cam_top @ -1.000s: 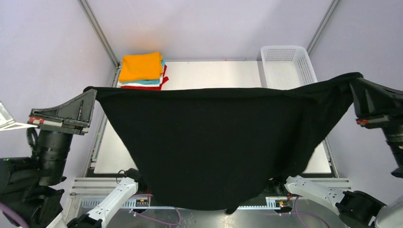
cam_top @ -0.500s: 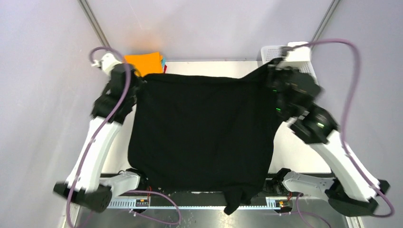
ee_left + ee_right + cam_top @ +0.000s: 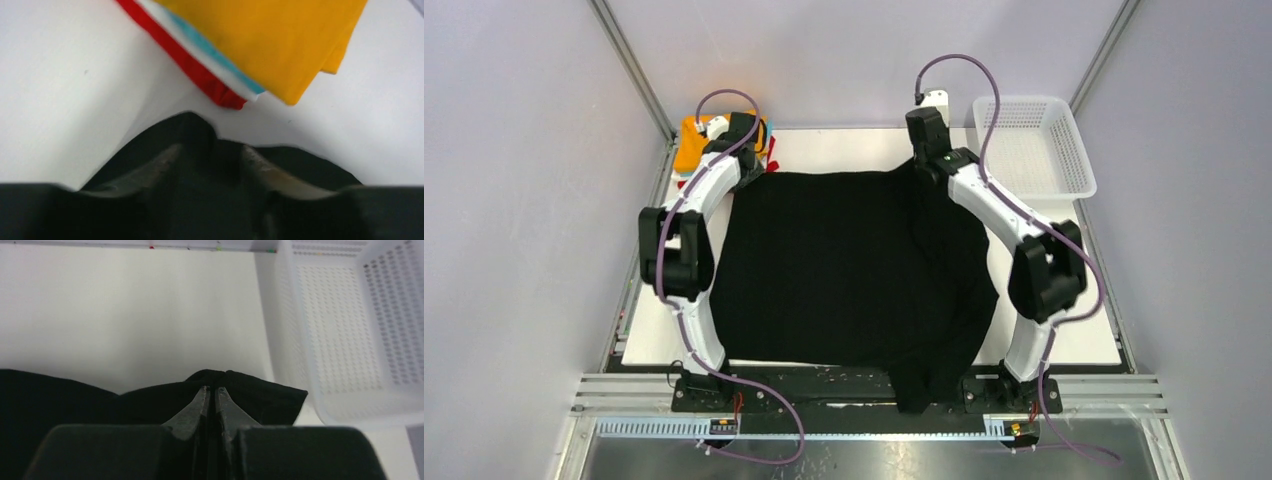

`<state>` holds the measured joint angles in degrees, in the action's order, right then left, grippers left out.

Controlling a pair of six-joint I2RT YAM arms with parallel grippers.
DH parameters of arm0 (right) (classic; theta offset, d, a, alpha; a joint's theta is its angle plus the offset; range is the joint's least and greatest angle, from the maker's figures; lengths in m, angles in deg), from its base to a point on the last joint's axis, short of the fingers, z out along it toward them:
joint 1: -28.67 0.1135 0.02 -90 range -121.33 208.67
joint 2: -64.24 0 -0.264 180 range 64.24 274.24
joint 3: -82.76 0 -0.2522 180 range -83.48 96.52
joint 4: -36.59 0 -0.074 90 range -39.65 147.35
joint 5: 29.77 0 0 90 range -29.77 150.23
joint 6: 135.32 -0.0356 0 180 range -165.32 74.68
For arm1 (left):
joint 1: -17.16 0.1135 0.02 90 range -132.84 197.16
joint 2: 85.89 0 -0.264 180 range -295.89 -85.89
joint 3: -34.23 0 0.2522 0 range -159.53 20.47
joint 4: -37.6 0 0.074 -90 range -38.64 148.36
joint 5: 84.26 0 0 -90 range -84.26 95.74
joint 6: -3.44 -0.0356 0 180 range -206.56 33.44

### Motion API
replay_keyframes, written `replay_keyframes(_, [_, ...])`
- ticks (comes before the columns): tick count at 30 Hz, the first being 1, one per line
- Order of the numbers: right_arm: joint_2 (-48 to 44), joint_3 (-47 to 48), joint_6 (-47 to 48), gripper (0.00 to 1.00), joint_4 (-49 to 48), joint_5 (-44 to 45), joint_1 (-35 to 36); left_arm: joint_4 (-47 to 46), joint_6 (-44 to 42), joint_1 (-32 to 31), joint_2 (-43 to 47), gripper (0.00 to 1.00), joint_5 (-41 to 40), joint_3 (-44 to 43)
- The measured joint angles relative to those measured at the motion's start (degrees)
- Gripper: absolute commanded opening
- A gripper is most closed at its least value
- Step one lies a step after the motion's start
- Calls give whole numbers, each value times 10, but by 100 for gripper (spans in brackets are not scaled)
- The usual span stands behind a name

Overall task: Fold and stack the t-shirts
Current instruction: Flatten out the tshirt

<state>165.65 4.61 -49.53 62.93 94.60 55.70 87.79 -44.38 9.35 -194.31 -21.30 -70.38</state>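
Shirt (image 3: 844,270), aloft 1 s ago, now spread flat mid-desk (image 3: 844,148), far corners at 11 and 1 o'clock; right fingers (image 3: 200,402) clenched on it, left fingers (image 3: 167,160) straddle cloth, grip cannot tell; ready to fold.

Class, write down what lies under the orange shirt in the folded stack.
Under the orange shirt show the edges of a teal shirt, a white shirt and a red shirt, red lowest. The rest of each is covered.

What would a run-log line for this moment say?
stage: black t-shirt spread on table | left gripper: opening at far-left corner, near folded stack | right gripper: shut on far-right corner
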Motion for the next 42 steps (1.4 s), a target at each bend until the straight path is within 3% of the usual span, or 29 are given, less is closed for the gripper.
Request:
replay_keyframes(1, [35,30,-2,27,3,-5,-5,0,-2,1,-24,78,3,-24])
replay_keyframes(2, [66,60,-5,49,7,-11,-8,-1,0,3,-49,94,8,-51])
replay_keyframes(3, [95,92,-9,71,14,-14,-11,0,-2,4,-68,98,11,-72])
replay_keyframes(4, [123,127,-10,85,24,-16,-13,2,-6,4,-78,99,14,-87])
replay_keyframes(5, [142,152,-13,97,32,-21,-15,5,-7,4,-86,99,17,-102])
replay_keyframes(6, [155,172,-16,99,42,-25,-16,7,-8,4,-88,99,20,-112])
replay_keyframes(9, [159,196,-20,99,73,-37,-17,11,-8,4,-73,99,29,-118])
replay_keyframes(12, [124,161,-35,99,76,-61,-17,-2,-7,4,-12,99,51,-63])
replay_keyframes(19, [-73,-97,-126,100,72,-198,-17,-50,2,-9,212,99,119,196])
replay_keyframes(24, [-158,-275,-200,99,56,-282,-7,-71,9,-51,282,99,161,313])
replay_keyframes(32, [-163,-397,-270,99,69,-330,24,-104,29,-102,264,99,213,398])
replay_keyframes(38, [-110,-387,-292,99,64,-346,24,-122,33,-103,169,99,216,383])
replay_keyframes(42, [-69,-345,-294,99,69,-350,16,-120,32,-101,110,99,210,328])
